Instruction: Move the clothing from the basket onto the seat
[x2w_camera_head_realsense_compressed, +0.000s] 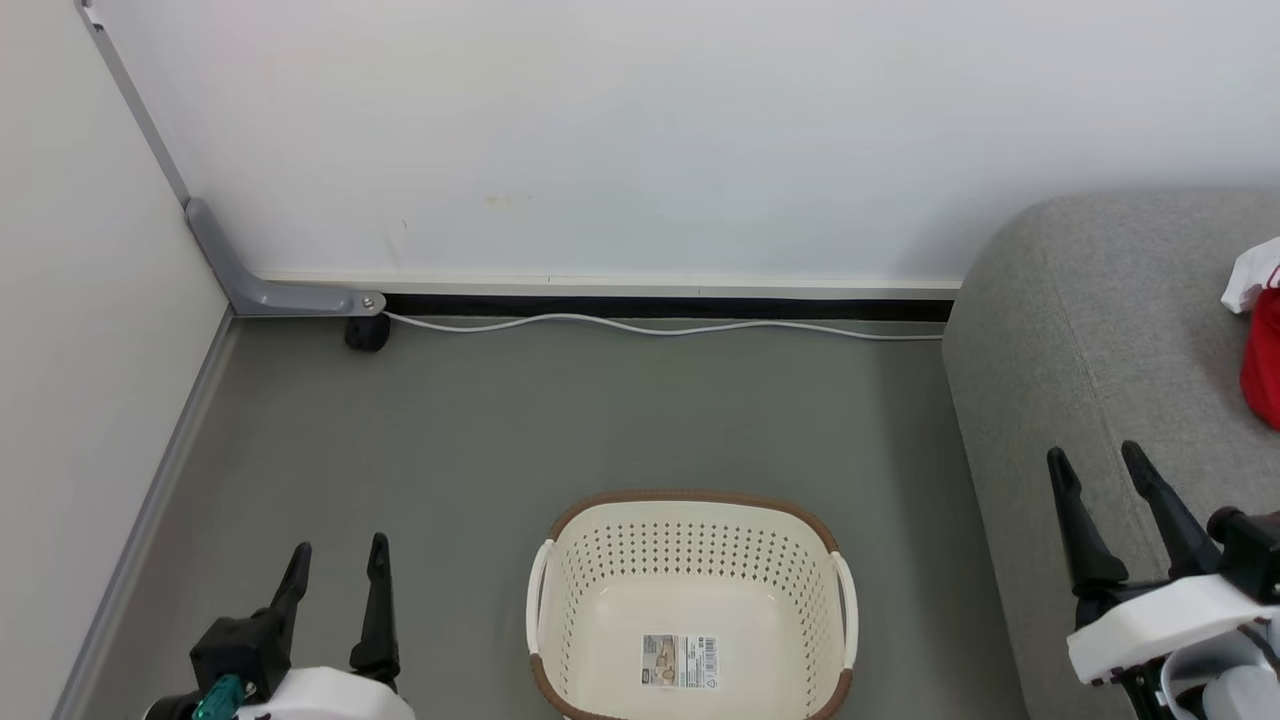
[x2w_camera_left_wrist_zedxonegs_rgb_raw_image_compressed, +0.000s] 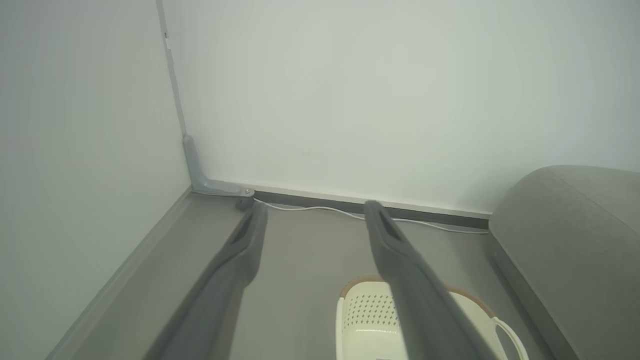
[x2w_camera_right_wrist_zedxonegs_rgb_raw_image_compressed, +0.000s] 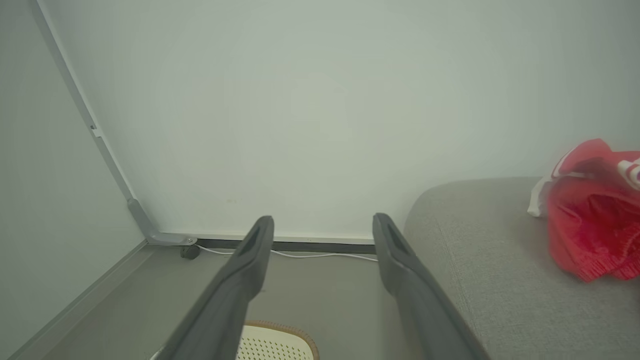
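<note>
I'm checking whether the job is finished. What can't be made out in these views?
Red-and-white fabric clothing on the light-grey upholstered sofa: cut off by the right edge, head and right wrist views; garment count unclear.
Printed label inside the cream perforated plastic basket: text too small, head view.
Basket: near rim cut by the head view's bottom edge; in the left wrist view the left tool's dark finger covers part.
</note>
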